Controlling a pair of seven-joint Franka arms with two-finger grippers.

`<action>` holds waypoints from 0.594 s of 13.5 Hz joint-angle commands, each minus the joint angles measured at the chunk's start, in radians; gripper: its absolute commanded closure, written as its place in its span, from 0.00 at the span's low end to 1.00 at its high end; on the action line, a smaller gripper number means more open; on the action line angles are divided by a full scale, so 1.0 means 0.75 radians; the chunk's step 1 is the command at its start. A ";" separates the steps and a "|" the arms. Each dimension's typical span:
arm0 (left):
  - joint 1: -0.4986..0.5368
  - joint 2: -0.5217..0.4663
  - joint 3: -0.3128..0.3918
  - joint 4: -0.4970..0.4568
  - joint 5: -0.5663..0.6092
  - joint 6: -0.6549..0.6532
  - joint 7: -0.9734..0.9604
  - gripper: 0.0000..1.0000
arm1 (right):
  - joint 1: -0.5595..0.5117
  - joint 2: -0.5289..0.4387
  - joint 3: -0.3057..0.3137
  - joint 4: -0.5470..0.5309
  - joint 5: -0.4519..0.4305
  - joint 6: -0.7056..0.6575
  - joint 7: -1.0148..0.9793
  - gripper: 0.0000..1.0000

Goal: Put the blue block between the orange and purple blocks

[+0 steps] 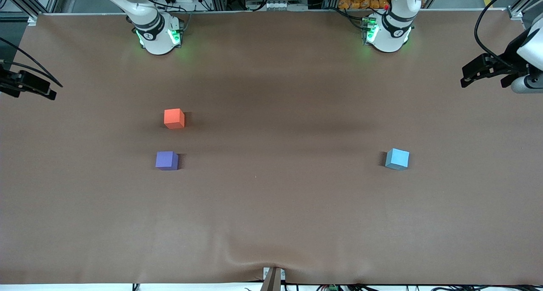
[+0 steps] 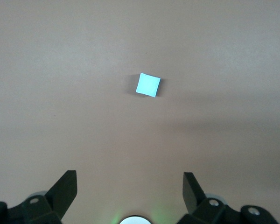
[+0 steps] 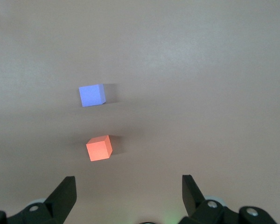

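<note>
On the brown bench [image 1: 271, 223], nearest the front camera, the purple block [image 1: 166, 160] and the blue block [image 1: 397, 159] are sitting at about the same depth, well apart from each other. The purple one is lying toward the right arm's end, the blue one toward the left arm's end. The orange block [image 1: 174, 118] is resting just farther from the camera than the purple one, with a bare gap between them. All three are lying flat on the bench and nothing is touching them.

The left gripper [image 1: 483, 72] is hanging high over the bench edge at its own end; its fingers [image 2: 65, 186] are spreading wide and holding nothing, with the blue block showing well clear of them in the left wrist view. The right gripper [image 1: 32, 87] is hovering at the edge of its end, probably just off the bench; its fingers [image 3: 65, 191] are also standing wide and empty, well clear of the orange and purple blocks.
</note>
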 commanded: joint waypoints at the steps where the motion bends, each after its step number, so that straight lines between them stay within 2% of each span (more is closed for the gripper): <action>1: 0.006 0.008 0.003 -0.003 -0.025 -0.013 0.025 0.00 | 0.029 -0.009 0.010 -0.011 -0.045 0.013 0.000 0.00; 4: -0.006 0.026 -0.008 -0.011 -0.025 0.003 0.023 0.00 | 0.060 0.014 0.012 -0.013 -0.045 0.052 0.008 0.00; 5: -0.012 0.034 -0.012 -0.052 -0.027 0.042 0.023 0.00 | 0.070 0.022 0.012 -0.011 -0.045 0.058 0.011 0.00; 6: -0.012 0.034 -0.014 -0.111 -0.027 0.097 0.023 0.00 | 0.080 0.026 0.012 -0.013 -0.045 0.068 0.021 0.00; 8: -0.010 0.028 -0.042 -0.333 -0.029 0.288 0.025 0.00 | 0.080 0.042 0.012 -0.015 -0.045 0.072 0.021 0.00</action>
